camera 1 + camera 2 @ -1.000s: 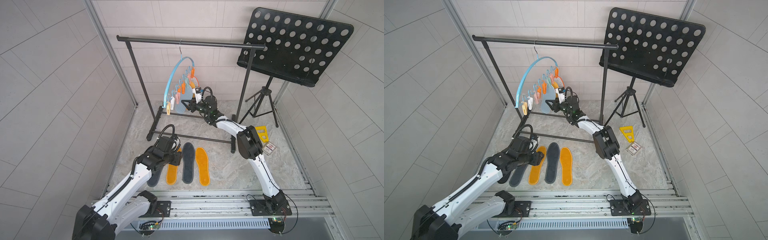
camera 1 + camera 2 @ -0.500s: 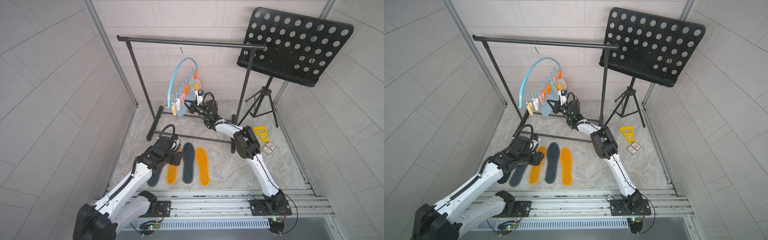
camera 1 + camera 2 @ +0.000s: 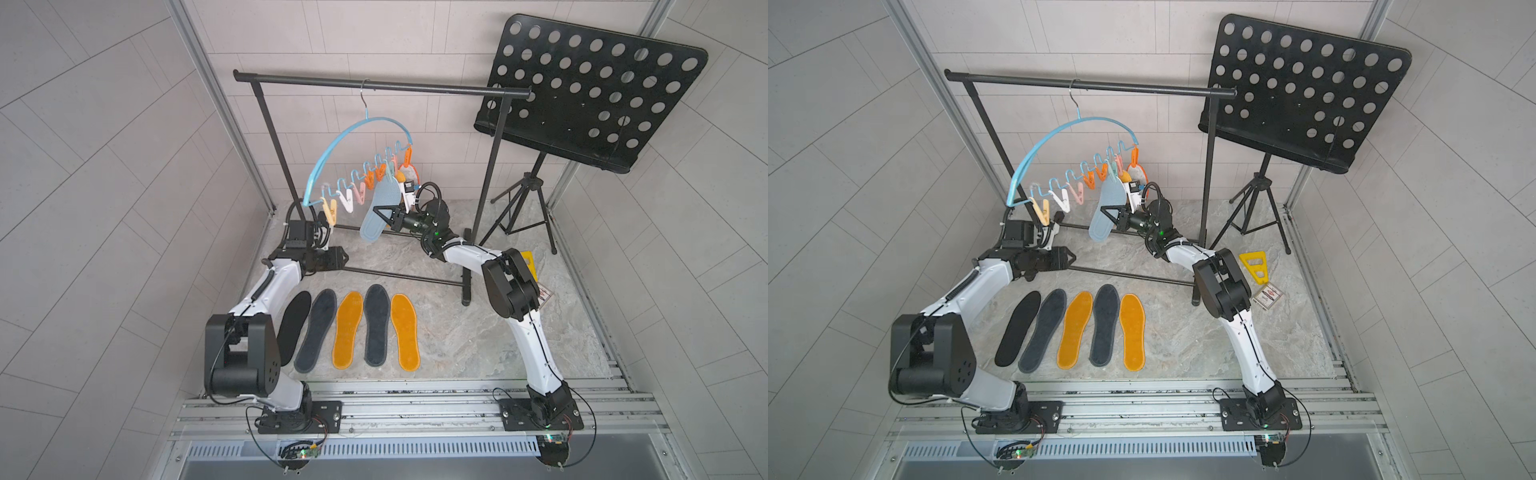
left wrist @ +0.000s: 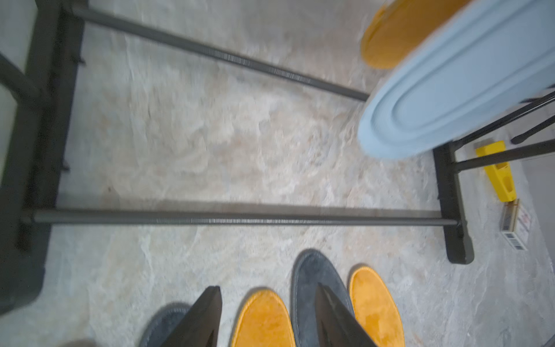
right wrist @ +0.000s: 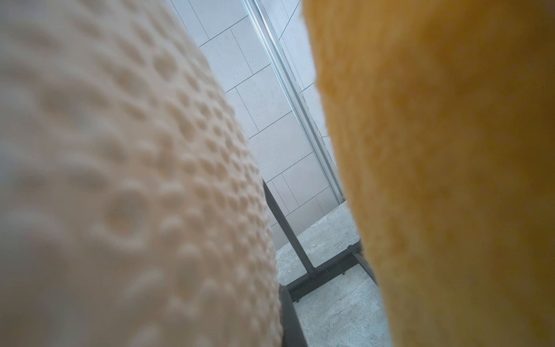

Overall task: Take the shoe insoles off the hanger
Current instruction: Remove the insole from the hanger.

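**Grip state.** The right pincer [image 3: 383,212] is pressed together on the light-blue insole [image 3: 371,227], at mid-frame in both top views. I hold it about halfway along one edge. The left pincer [image 4: 267,300] is spread and empty. In a top view it sits left of centre, below the low end of the hanger [image 3: 366,119].

**Position and axis.** The insole hangs from a pale clip [image 3: 389,175] near the right end of the hanger's wavy bar. Its long axis runs from upper right to lower left of the frame, tilted off vertical. The clipped end is up, and the free rounded end points down and left toward the floor. I cannot tell heel from toe.

**Hazards, as I judge them:**
- The clip holds the top end. A pull may drag the whole hanger, and its hook may slide along or lift off the rail [image 3: 374,85].
- The insole looks thin and flexible, so it may slip out of the pinch.
- The orange insole [image 4: 390,36] hangs just beside it, and a sideways pull may knock it loose.
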Controlling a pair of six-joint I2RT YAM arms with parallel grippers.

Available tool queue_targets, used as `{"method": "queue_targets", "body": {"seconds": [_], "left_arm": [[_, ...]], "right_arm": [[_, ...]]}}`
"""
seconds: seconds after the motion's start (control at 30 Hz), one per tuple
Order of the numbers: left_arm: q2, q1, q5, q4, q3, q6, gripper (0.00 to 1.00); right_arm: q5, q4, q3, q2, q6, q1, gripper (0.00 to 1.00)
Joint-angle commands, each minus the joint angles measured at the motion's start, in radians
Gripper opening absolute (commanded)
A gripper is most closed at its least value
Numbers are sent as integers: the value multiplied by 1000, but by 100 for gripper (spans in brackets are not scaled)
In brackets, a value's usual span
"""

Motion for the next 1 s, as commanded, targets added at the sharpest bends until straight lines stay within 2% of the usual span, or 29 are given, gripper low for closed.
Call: {"method": "queue_targets", "body": {"seconds": [0.0, 0.17, 0.27, 0.47, 0.53, 0.6, 0.77, 0.97], "left_arm": [[17, 25, 137, 76, 121, 27, 58], [139, 37, 303, 113, 312, 20, 59], [195, 36, 350, 159, 392, -6, 60], [272, 32, 454, 404, 457, -141, 61], [285, 22, 455, 445, 458, -158, 61], [282, 17, 450, 427, 444, -129, 60], [224, 11, 419, 438, 290, -81, 58], [39, -23, 312, 264, 106, 145, 58]], "right_arm": [[-78, -59, 15, -38, 1, 2, 0], [-135, -115, 41, -31, -10, 1, 0], [-147, -134, 43, -33, -12, -5, 0], [-157, -144, 46, -31, -10, -13, 0], [-160, -149, 51, -31, -9, -16, 0], [-161, -155, 51, -29, -11, -20, 0], [-175, -155, 58, -21, -9, -29, 0], [-208, -164, 95, 7, -17, -51, 0]]}}
